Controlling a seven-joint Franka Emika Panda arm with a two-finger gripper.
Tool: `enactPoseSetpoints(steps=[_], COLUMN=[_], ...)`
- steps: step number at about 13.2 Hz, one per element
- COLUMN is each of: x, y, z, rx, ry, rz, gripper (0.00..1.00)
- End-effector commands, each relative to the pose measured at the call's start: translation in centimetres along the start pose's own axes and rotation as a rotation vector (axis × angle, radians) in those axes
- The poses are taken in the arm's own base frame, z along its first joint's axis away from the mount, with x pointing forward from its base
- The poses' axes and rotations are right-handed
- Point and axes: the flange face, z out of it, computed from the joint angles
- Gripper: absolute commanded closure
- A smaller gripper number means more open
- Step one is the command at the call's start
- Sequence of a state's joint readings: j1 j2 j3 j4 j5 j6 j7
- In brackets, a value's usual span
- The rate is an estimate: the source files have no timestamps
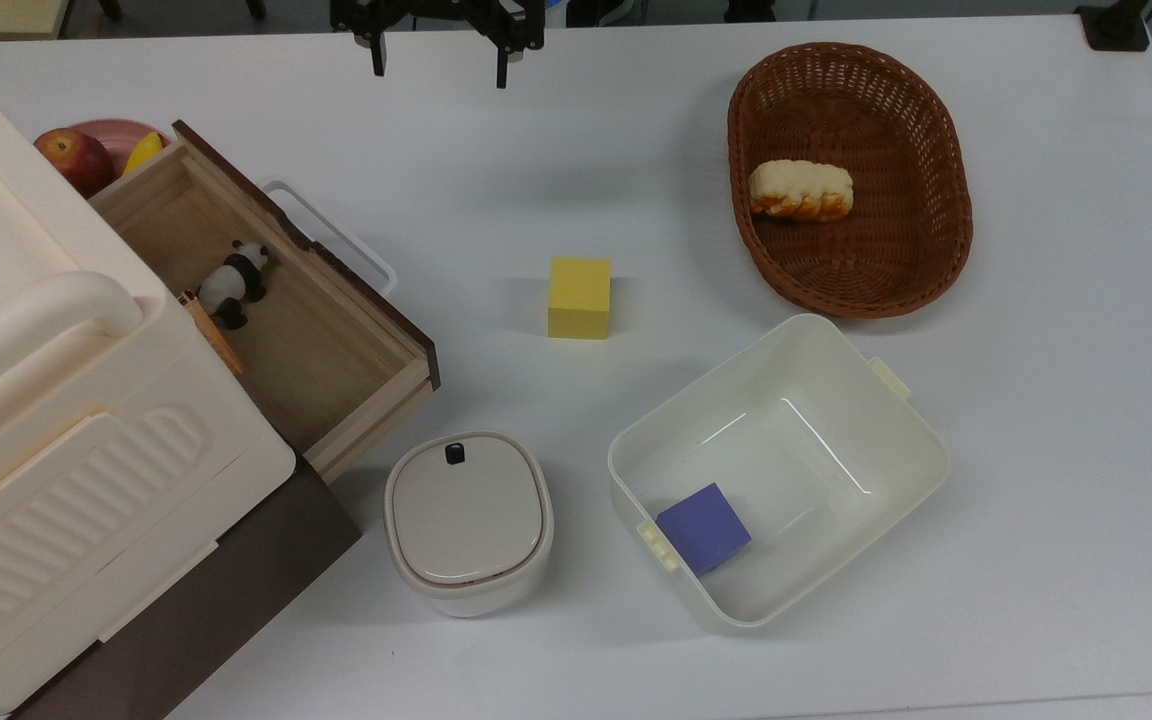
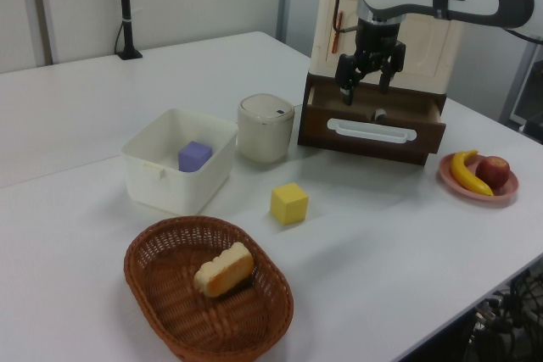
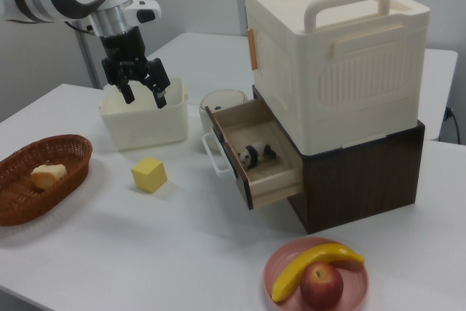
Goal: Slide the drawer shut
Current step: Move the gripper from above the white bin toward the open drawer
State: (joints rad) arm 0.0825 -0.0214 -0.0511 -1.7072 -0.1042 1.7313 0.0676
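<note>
End effector: the end effector is held above the tabletop with its two fingers spread apart and nothing gripped between them.
Drawer: the drawer is pulled well out of the dark cabinet; in the right view it is seen to the right of the end effector and lower, with its white handle turned toward the end effector.
Contents: a toy panda is seen lying inside the drawer.
Nearby things: a yellow block is found below the end effector on the tabletop; a cream tub is seen behind it, and a small lidded pot just beside the drawer's corner.
Risk, contact: if the front panel is met off-centre or the handle is caught between the fingers, the drawer could be skewed and jammed, it is judged.
Risk, base: a hard push could shift the cabinet and the big case stacked on it.
Risk, neighbours: the yellow block could be knocked on a low approach.
Writing: no brand, label or readable text is made out.
</note>
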Motion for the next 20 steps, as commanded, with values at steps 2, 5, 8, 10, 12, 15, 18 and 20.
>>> enactPoseSetpoints(steps=[2, 5, 8, 10, 12, 15, 18, 20], x=[0.1, 0.3, -0.2, 0.0, 0.1, 0.5, 1.3, 2.2], y=[0.6, 0.6, 0.5, 0.6, 0.5, 1.5, 3.0, 1.6], z=[-0.3, -1.1, -2.6, -2.4, -2.3, -1.5, -0.6, 1.2], rx=[0.006, 0.026, 0.023, 0.023, 0.026, 0.038, 0.167, 0.167], ry=[-0.065, -0.072, -0.098, -0.094, -0.095, -0.102, -0.087, -0.104], rz=[0.011, 0.016, -0.018, -0.026, -0.029, -0.016, 0.045, 0.031], gripper=[0.0, 0.0, 0.0, 0.0, 0.0, 0.77, 1.0, 1.0])
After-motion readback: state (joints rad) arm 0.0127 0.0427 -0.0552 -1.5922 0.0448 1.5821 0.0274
